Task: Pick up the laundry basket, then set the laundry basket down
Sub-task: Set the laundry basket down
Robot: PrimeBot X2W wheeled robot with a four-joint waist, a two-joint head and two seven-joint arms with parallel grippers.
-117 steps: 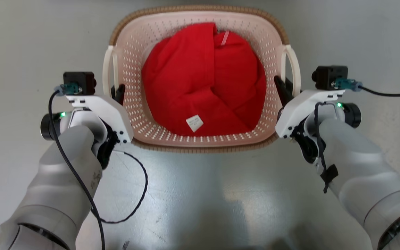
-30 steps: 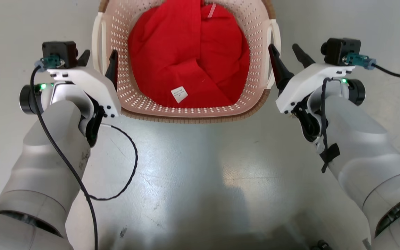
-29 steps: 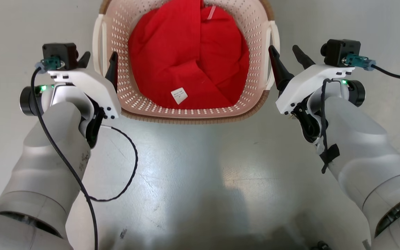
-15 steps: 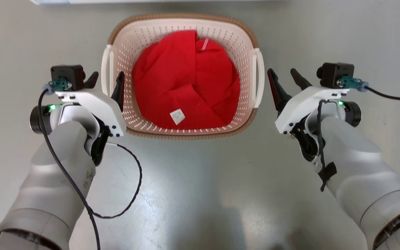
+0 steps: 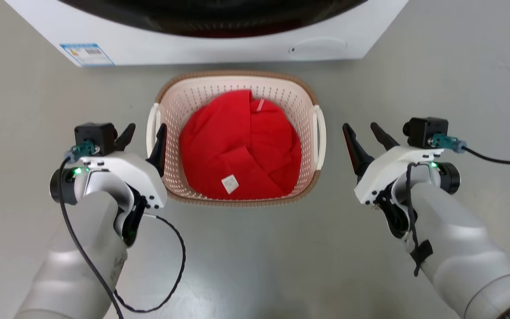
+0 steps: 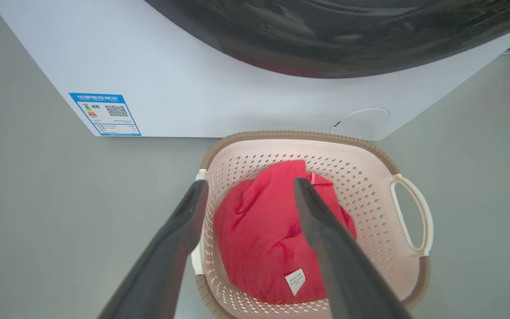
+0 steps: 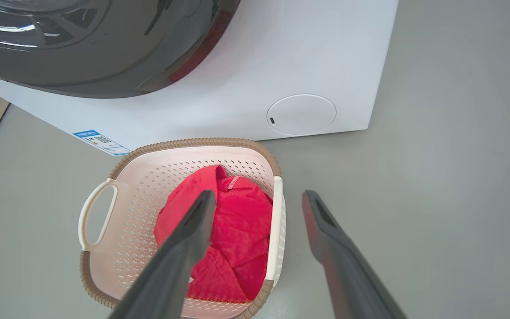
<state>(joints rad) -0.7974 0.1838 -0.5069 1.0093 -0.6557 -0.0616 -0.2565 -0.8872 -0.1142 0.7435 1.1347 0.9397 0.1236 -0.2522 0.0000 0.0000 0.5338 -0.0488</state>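
The laundry basket (image 5: 237, 74), cream with a brown rim, stands on the grey floor in front of a washing machine, with a red garment (image 5: 237, 141) inside. My left gripper (image 5: 144, 133) is open beside and above the basket's white left handle (image 5: 151, 128), holding nothing. My right gripper (image 5: 365, 135) is open, a short way right of the right handle (image 5: 320, 133), and it too is empty. From the left wrist, the left gripper (image 6: 250, 185) hangs over the basket (image 6: 299, 135). From the right wrist, the right gripper (image 7: 259, 195) straddles the basket's (image 7: 193, 142) right side from above.
A white washing machine (image 5: 193, 48) with a dark round door stands just behind the basket and carries a blue label (image 5: 86, 49). Bare grey floor (image 5: 436, 66) lies on both sides and in front. A black cable (image 5: 175, 274) loops from my left wrist.
Both grippers, shut at the basket's handles 3.9 s ago, have opened and come off them. The head camera has risen: the basket looks smaller and the washing machine has come into view.
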